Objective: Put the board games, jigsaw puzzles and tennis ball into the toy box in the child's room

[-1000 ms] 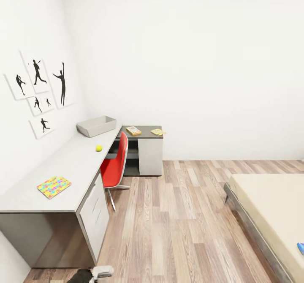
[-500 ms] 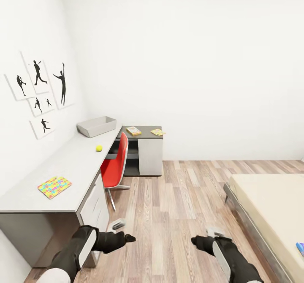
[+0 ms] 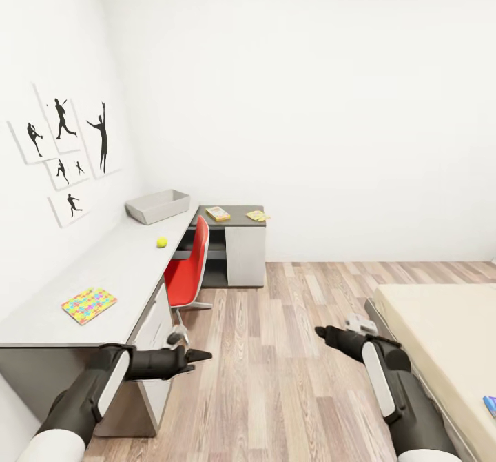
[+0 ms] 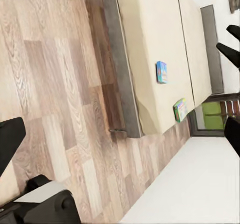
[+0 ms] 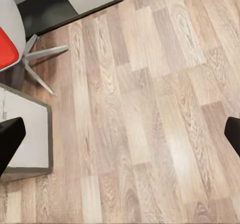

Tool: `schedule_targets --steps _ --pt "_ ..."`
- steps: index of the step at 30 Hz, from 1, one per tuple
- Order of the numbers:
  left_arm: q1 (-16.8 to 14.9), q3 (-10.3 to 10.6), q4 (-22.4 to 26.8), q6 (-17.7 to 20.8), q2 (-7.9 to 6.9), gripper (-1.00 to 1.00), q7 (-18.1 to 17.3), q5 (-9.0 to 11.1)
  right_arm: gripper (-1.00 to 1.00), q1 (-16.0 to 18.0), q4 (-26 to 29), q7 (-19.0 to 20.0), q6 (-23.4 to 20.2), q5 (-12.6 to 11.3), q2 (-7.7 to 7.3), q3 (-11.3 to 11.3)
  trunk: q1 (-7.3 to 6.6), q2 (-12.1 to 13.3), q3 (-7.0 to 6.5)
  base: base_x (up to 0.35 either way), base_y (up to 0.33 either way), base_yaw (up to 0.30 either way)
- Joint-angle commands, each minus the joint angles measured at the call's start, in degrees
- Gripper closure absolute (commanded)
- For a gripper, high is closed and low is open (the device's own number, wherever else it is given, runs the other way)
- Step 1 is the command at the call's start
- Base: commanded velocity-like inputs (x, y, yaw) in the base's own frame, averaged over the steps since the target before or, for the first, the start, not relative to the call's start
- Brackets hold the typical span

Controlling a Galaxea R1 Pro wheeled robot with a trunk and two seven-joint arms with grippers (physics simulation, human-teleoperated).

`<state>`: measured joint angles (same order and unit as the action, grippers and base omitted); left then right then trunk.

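Note:
The toy box (image 3: 157, 205), a light grey bin, stands on the table (image 3: 124, 269) by the left wall. In front of it lies the tennis ball (image 3: 161, 242). A yellow many-coloured jigsaw puzzle (image 3: 88, 305) lies near the table's close end. On the dark corner section sit a flat board game (image 3: 218, 213) and a small yellow slab (image 3: 257, 216). On the bed (image 4: 150, 43) lie a blue board game (image 4: 161, 71) and a green-edged one (image 4: 180, 109). My left gripper (image 3: 198, 356) and right gripper (image 3: 324, 333) hang over the floor, both open and holding nothing.
A red swivel chair (image 3: 191, 269) is tucked at the desk, and its base (image 5: 40, 58) shows in the right wrist view. Wooden floor (image 3: 289, 352) runs between desk and bed (image 3: 441, 324). A blue box corner (image 3: 490, 404) peeks in on the mattress. Black silhouette prints (image 3: 65, 152) hang on the left wall.
Both arms have come up from below the picture and stretched forward over the floor. The room and the toys have not moved.

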<state>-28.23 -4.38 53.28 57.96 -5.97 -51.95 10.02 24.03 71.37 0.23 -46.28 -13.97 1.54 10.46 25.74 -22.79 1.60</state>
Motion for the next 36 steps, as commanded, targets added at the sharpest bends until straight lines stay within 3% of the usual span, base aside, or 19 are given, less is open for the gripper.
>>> schedule_targets --steps 1,5,13,18,22,26,29,36 --pt "-0.1 -0.1 1.1 0.6 -0.26 -1.00 -1.3 -0.1 -1.00 0.1 0.9 0.0 -0.5 -0.9 0.15 0.1 0.04 -0.1 0.14 0.000 0.000 0.000" --pt "0.1 0.0 6.0 1.3 -0.75 -1.00 -2.9 -0.3 -1.00 0.1 2.7 -0.1 -0.9 -2.1 0.09 0.4 0.04 -0.1 0.14 0.000 0.000 0.000" --pt "0.2 0.1 10.5 0.9 -1.14 -1.00 -2.3 -0.5 -1.00 0.1 5.8 -0.1 -1.0 -2.3 0.10 0.2 0.04 -0.1 0.14 0.000 0.000 0.000" --pt "0.3 0.1 11.2 0.6 -1.17 -1.00 -1.9 -0.5 -1.00 0.1 6.0 -0.1 -0.8 -2.5 0.44 -0.1 0.04 -0.1 0.14 0.000 0.000 0.000" --pt "0.3 0.3 11.3 0.5 -1.14 -1.00 -1.9 -0.6 -1.00 0.1 5.5 -0.3 -0.3 -2.2 2.38 -0.6 0.04 -0.1 0.14 0.000 0.000 0.000" --pt "0.4 0.1 11.2 0.4 -1.28 -1.00 -2.1 -0.5 -1.00 0.1 5.2 0.1 0.9 -2.6 3.18 -0.6 0.04 -0.1 0.14 0.000 0.000 0.000" --pt "0.5 0.0 11.1 0.4 -1.32 -1.00 -2.3 -0.5 -1.00 0.1 5.2 0.0 4.7 -2.4 3.16 -0.9 0.04 -0.1 0.14 0.000 0.000 0.000" --pt "0.5 -0.2 11.1 0.4 -1.63 -1.00 -2.2 -0.5 -1.00 0.1 5.3 0.0 5.6 -2.3 3.31 -1.0 0.04 -0.1 0.14 0.068 -0.017 0.000"
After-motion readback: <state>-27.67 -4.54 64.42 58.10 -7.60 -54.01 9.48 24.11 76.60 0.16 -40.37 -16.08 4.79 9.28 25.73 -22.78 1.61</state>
